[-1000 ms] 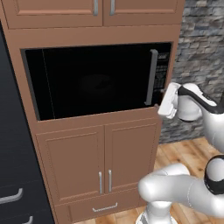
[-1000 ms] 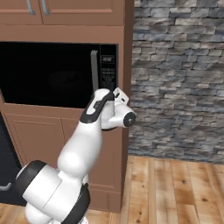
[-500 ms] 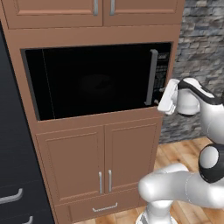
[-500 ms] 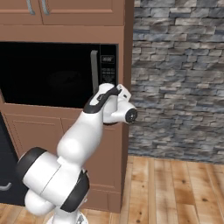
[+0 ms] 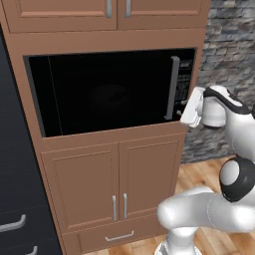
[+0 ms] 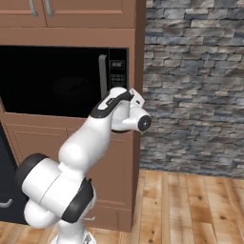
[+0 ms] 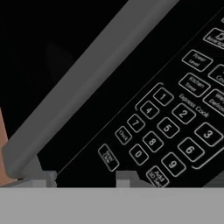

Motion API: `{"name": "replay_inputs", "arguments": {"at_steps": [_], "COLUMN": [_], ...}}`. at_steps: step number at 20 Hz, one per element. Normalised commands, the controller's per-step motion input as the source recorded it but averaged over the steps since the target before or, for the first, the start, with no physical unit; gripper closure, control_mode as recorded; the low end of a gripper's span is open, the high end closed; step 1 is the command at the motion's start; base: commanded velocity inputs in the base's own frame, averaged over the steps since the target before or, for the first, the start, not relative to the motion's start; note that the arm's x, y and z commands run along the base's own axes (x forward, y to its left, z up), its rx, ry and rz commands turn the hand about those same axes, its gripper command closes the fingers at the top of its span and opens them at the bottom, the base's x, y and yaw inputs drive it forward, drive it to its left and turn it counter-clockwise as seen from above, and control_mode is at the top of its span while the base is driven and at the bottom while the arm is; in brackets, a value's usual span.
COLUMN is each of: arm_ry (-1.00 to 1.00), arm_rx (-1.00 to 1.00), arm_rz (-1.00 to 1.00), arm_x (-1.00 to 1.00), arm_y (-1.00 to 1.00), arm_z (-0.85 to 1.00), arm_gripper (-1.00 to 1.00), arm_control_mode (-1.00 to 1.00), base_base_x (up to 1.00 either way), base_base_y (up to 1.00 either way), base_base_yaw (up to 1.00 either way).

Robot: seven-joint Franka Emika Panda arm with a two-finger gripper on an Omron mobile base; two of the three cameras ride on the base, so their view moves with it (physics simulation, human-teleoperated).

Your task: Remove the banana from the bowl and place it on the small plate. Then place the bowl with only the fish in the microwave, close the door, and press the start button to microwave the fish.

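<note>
The microwave [image 5: 112,89] sits built into the brown wooden cabinet [image 5: 114,179], and its door [image 5: 99,92] is shut, with the grey bar handle [image 5: 174,87] upright at its right edge. The gripper [image 5: 191,106] is held up at the button strip [image 6: 117,75], just right of that handle and low on the panel. In the hand view the number keypad [image 7: 175,131] lies close ahead, beside the slanting handle. The jaws are open. A stone wall [image 6: 195,81] stands to the right.

Kitchen: built-in microwave [image 5: 109,92], wooden cabinets [image 5: 117,182]
</note>
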Motion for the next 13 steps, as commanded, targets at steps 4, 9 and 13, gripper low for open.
{"name": "replay_inputs", "arguments": {"at_steps": [4, 9, 13], "arm_ry": [0.0, 0.0, 0.0], "arm_rx": [0.0, 0.0, 0.0], "arm_rz": [0.0, 0.0, 0.0], "arm_x": [0.18, 0.01, 0.0], "arm_y": [0.0, 0.06, 0.21], "arm_z": [-0.21, -0.31, -0.33], "arm_gripper": [-1.0, -1.0, -1.0], "arm_control_mode": [-1.0, -1.0, -1.0], "base_base_x": [0.0, 0.0, 0.0], "base_base_y": [0.0, 0.0, 0.0], "base_base_yaw": [0.0, 0.0, 0.0]}}
